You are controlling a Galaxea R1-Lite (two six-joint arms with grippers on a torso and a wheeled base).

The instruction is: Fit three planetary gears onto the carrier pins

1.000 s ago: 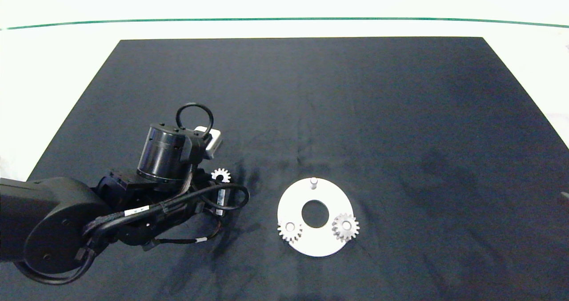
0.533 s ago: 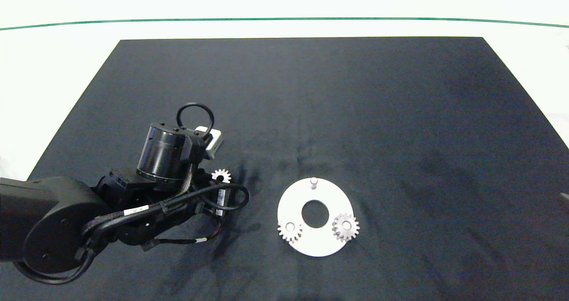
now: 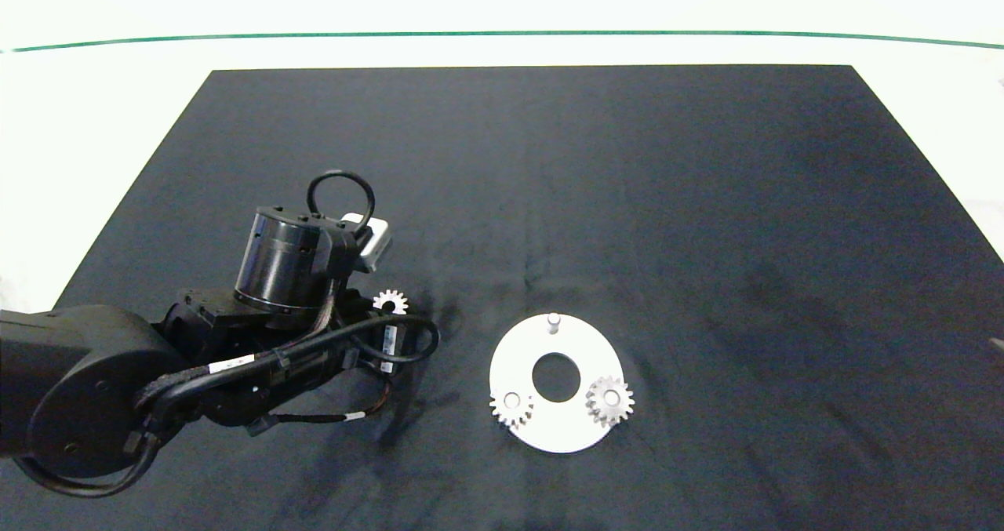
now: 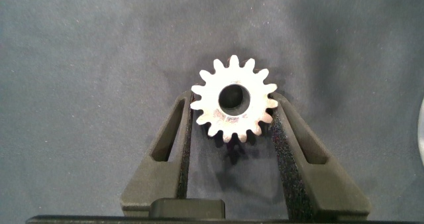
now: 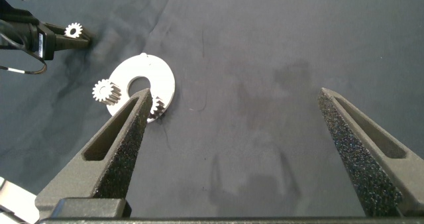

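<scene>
Left gripper (image 4: 233,128) clamps gear (image 4: 233,99); labels unreadable.

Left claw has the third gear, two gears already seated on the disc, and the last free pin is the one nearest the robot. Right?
Not quite. The free pin is on the far side of the disc, away from the robot; the head view shows it. The rest holds: the left claw grips the third gear, and two gears sit on the near side.
</scene>
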